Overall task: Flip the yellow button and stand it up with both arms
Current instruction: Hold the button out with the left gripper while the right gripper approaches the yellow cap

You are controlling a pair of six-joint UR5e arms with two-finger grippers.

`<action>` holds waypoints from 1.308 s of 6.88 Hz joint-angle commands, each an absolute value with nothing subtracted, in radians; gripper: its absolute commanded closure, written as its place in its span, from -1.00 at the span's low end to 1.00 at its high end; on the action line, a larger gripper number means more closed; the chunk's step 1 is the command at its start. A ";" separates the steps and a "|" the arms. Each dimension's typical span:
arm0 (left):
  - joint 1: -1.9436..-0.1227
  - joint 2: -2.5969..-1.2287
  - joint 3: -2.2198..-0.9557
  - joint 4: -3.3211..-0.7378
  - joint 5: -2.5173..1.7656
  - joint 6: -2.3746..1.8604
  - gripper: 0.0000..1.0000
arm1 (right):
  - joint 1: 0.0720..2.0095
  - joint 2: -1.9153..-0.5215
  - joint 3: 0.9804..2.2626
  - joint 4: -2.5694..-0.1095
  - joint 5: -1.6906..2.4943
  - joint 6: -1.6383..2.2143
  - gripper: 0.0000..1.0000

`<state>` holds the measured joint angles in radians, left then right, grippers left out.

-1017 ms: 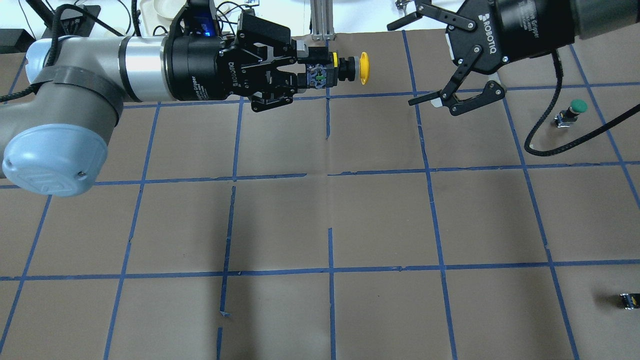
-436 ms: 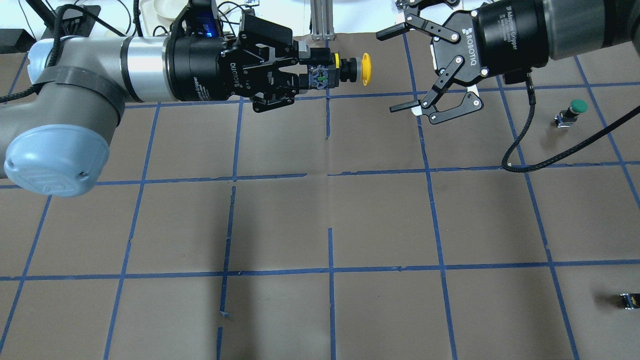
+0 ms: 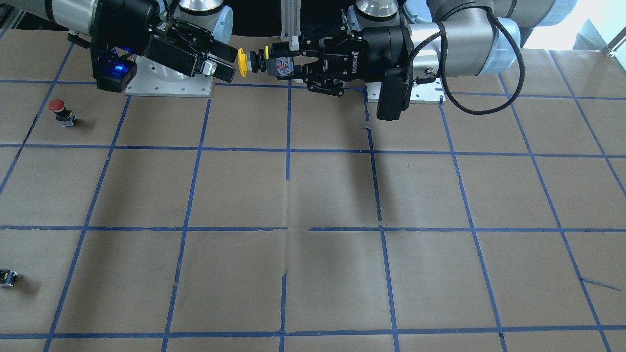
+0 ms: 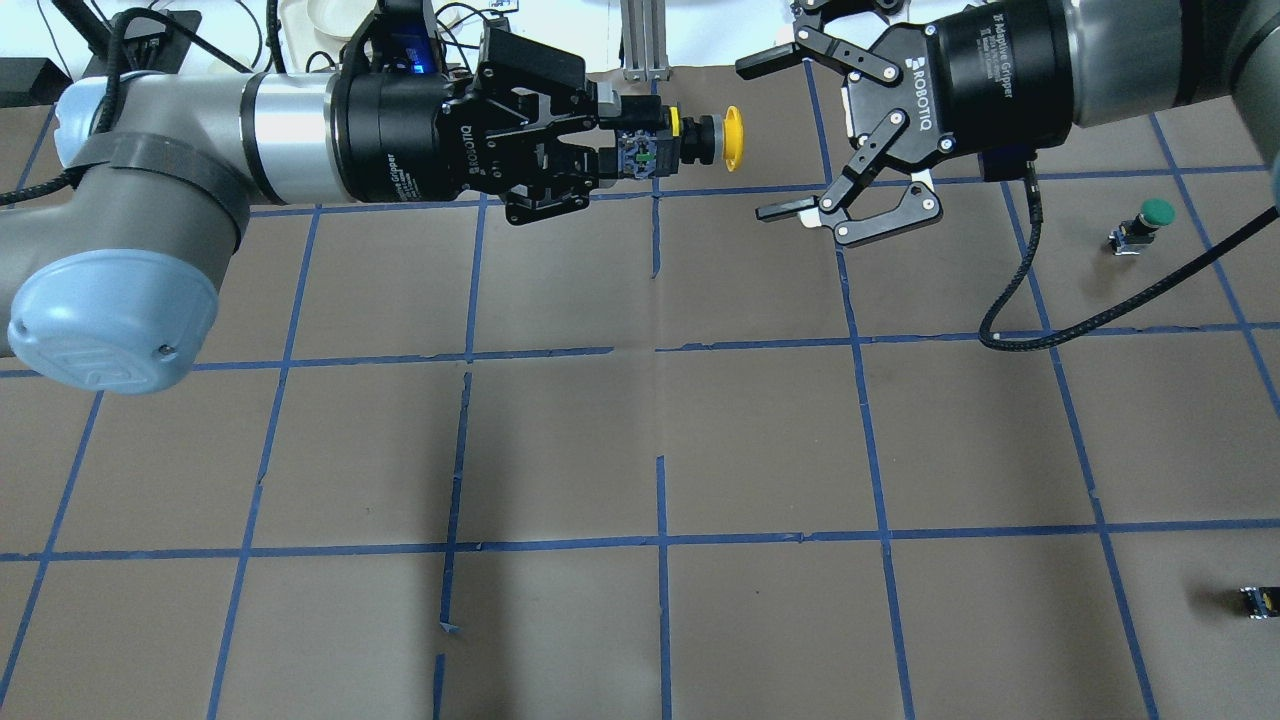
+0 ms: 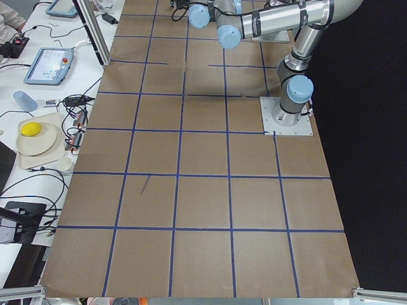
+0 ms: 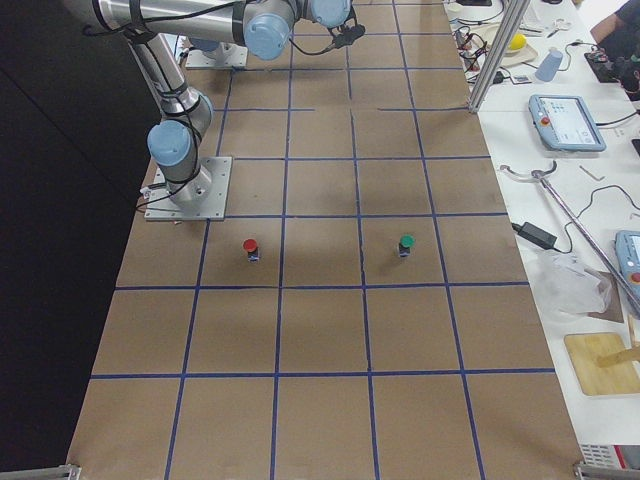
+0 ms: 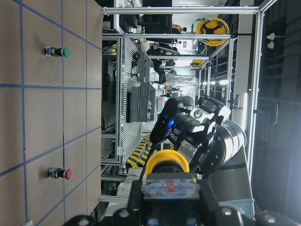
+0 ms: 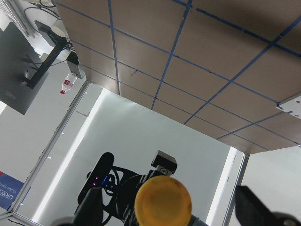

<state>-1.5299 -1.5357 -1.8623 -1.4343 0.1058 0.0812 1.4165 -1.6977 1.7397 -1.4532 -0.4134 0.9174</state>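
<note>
While the left gripper (image 4: 632, 150) clamps the grey-black contact block of the yellow button (image 4: 700, 139), we see that button held level in the air above the tabletop (image 4: 760, 440). It sits in the upper middle of the overhead frame, its yellow cap pointing toward the frame's right.

Just beside the cap we find the right gripper (image 4: 760, 138), its fingers spread wide and holding nothing, with the gap between them facing the cap. In the front-facing view the sides swap. The left gripper (image 3: 288, 66) comes in from the upper right, the yellow button (image 3: 254, 62) is at the top centre, and the right gripper (image 3: 227, 61) is close to the cap. We cannot tell there whether a finger touches it.

In the right wrist view the cap (image 8: 162, 200) sits face-on at the bottom centre.

Elsewhere on the tabletop, a green-capped button (image 4: 1145, 225) stands near the overhead frame's right edge. A red-capped button's base shows at its lower right, and that button (image 3: 61, 111) stands at the front-facing view's left.
</note>
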 commanded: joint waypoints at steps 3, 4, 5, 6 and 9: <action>-1.532 -1.536 -1.861 -1.433 0.106 0.080 0.87 | 1.440 -1.686 1.732 -1.457 -0.397 0.939 -0.89; -1.532 -1.536 -1.862 -1.431 0.107 0.081 0.87 | 1.439 -1.686 1.733 -1.457 -0.397 0.939 -0.79; -1.532 -1.536 -1.861 -1.433 0.107 0.081 0.87 | 1.439 -1.687 1.733 -1.454 -0.399 0.939 -0.61; -1.532 -1.534 -1.862 -1.433 0.107 0.080 0.87 | 1.434 -1.686 1.733 -1.456 -0.400 0.939 -0.43; -1.532 -1.532 -1.861 -1.433 0.109 0.061 0.86 | 1.431 -1.687 1.732 -1.456 -0.403 0.940 0.23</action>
<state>-1.5326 -1.5336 -1.8608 -1.4327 0.1076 0.0663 1.4330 -1.6869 1.7321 -1.4557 -0.4023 0.9401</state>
